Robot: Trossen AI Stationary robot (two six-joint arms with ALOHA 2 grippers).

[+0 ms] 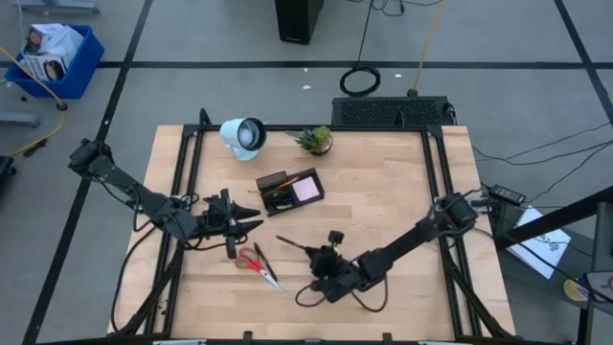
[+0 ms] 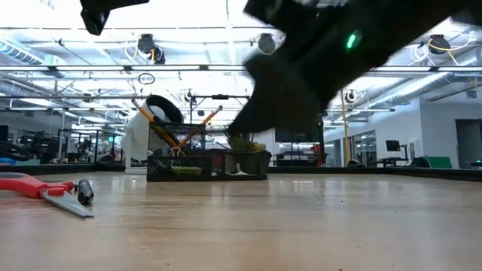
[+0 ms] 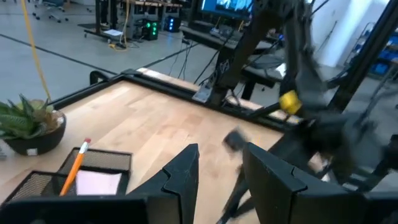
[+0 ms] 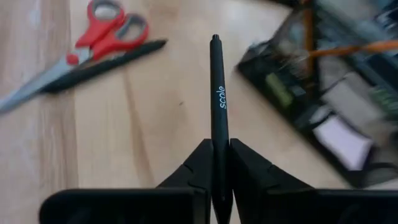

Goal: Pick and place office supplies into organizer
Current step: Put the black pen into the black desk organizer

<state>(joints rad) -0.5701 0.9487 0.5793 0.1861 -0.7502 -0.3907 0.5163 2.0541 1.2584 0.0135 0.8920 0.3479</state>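
Right claw (image 4: 217,163) pinches a black pen (image 4: 217,112) above the bench (image 1: 383,211), organizer (image 1: 288,191) already holding pencils and pink pad; scissors (image 1: 259,263) and another pen remain; left claw (image 3: 217,168) spread.

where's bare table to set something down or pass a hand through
Free: the wood right of the organizer, out to the right rail, and the near left corner below the scissors. Crowded: the middle, between the left pincer, the scissors and the right pincer holding a black pen.

Grey floor (image 1: 192,91) with dark lines surrounds the wooden table (image 1: 383,211); ceiling strip lights (image 2: 226,30) overhead, perhaps desks beyond.
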